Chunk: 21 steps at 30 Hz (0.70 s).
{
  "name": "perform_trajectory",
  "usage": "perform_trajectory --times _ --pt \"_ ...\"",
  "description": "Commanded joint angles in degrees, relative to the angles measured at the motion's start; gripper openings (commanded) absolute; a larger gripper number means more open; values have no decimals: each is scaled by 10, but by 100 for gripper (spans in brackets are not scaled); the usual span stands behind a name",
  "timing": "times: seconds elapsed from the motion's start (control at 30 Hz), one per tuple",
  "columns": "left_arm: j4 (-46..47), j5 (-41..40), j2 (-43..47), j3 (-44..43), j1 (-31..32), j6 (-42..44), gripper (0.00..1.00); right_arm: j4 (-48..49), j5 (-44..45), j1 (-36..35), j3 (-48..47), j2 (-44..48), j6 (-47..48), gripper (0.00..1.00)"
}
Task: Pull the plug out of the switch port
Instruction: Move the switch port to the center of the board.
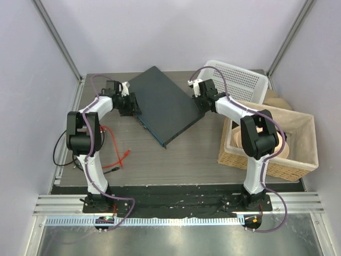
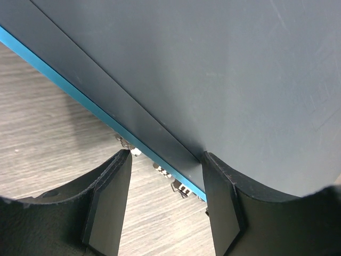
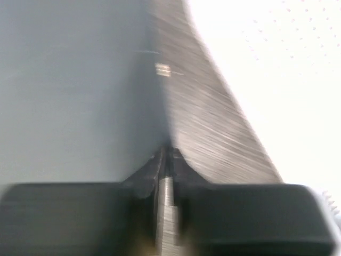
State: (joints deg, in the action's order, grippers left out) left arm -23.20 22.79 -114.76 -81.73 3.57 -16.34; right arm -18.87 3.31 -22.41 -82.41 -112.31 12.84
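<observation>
The switch [image 1: 160,101] is a flat dark slate-grey box lying diagonally in the middle of the table. In the left wrist view [image 2: 224,69] its bluish front edge [image 2: 64,88] shows small sockets and clips [image 2: 184,188]. I cannot tell whether any plug sits in a port. My left gripper [image 1: 128,104] is open at the switch's left edge. In its own view [image 2: 166,154] one finger [image 2: 221,202] is over the switch top and the other [image 2: 109,202] is over the table. My right gripper [image 1: 200,98] is shut, its tip [image 3: 166,152] at the switch's right edge [image 3: 69,90].
A red cable [image 1: 113,140] lies loose on the table at the left, one end [image 1: 126,153] free. A black cable [image 1: 58,154] hangs by the left arm. A white perforated basket [image 1: 240,80] stands at the back right, and it also shows in the right wrist view [image 3: 277,64]. A wicker basket [image 1: 298,133] is on the right.
</observation>
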Motion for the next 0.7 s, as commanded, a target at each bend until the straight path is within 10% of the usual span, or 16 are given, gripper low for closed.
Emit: perform_trajectory --times 0.0,0.27,0.5,0.67 --pt "-25 15 20 18 7 0 59 27 105 1 -7 -18 57 1" --pt "-18 21 21 26 7 -3 59 45 123 1 -28 -58 90 1" --pt "-18 23 28 26 6 -3 59 -115 -194 -3 -68 -61 111 2" --pt "-25 34 36 20 6 -9 59 -134 -241 -39 -23 -37 140 4"
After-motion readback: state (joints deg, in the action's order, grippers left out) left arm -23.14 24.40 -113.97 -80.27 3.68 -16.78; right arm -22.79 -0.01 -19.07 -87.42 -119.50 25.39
